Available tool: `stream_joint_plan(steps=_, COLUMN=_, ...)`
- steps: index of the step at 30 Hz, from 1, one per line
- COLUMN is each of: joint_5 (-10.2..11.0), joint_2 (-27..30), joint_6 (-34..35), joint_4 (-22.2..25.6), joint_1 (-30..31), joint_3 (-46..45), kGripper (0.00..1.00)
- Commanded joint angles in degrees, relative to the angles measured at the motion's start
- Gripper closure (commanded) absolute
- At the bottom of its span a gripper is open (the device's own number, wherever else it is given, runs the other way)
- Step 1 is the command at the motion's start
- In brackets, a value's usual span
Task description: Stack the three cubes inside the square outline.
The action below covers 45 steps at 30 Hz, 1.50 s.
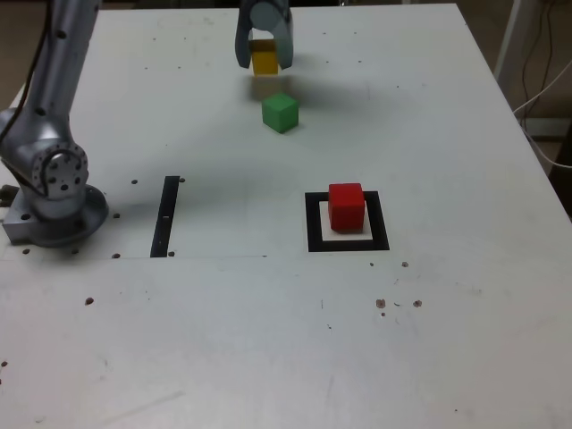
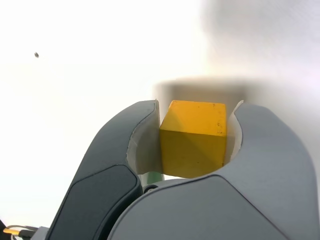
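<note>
In the exterior view, the tool [image 1: 264, 63] is at the far side of the desk [image 1: 447, 340], its fingers on either side of the yellow cube [image 2: 193, 150]. The wrist view shows the cube between the inner pads, so the tool is narrowed to about the cube's width and appears to be holding it. A soft shadow lies apart from the cube's lower edge, which suggests that the cube is raised a little. Gripping it by two opposite sides leaves its underside free, presumably so that it can be set down on another cube.

Just beyond the tool, on the near side, the green cube [image 1: 281, 113] rests on the desk, close enough that the carried cube probably needs to clear it. It stands outside any marking and seems to be waiting for its turn in the stack.

Farther out, nearer and to the exterior view's right, the red cube [image 1: 346, 207] sits within the square outline [image 1: 379, 222], well apart from the tool. It likely serves as the base, its top free for the yellow cube. The black strip [image 1: 165, 217] lies to the exterior view's left and seems to play no part in the stacking.
</note>
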<state>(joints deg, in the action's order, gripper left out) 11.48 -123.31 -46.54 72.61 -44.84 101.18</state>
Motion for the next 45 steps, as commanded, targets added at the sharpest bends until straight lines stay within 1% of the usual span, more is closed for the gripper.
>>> stream_joint_plan(steps=1, joint_5=-0.3, joint_2=1.7, joint_6=0.5, joint_4=0.6, joint_1=1.0, joint_3=-0.4, kGripper=0.7)
stream_joint_plan(steps=6, joint_5=-1.1, joint_2=5.4, joint_6=2.6, joint_4=2.7, joint_1=4.5, joint_3=-1.6, kGripper=0.7)
stream_joint_plan(steps=10, joint_5=-1.1, joint_2=8.6, joint_6=5.6, joint_4=4.2, joint_1=8.7, joint_3=-2.6, kGripper=0.7)
stream_joint_plan(steps=16, joint_5=-2.0, joint_2=13.3, joint_6=13.6, joint_4=5.0, joint_1=15.9, joint_3=-6.0, kGripper=0.7)
stream_joint_plan(steps=23, joint_5=-3.3, joint_2=16.3, joint_6=22.4, joint_4=5.2, joint_1=23.9, joint_3=-9.6, kGripper=0.7)
stream_joint_plan(steps=30, joint_5=-4.7, joint_2=16.5, joint_6=29.3, joint_4=5.5, joint_1=31.7, joint_3=-10.9, kGripper=0.7)
stream_joint_plan(steps=36, joint_5=-7.3, joint_2=15.4, joint_6=34.4, joint_4=6.1, joint_1=37.9, joint_3=-9.9, kGripper=0.7)
stream_joint_plan(steps=42, joint_5=-10.0, joint_2=12.9, joint_6=37.8, joint_4=7.2, joint_1=41.3, joint_3=-8.4, kGripper=0.7)
stream_joint_plan(steps=45, joint_5=-10.9, joint_2=11.6, joint_6=38.8, joint_4=7.4, joint_1=42.3, joint_3=-7.7, kGripper=0.7)
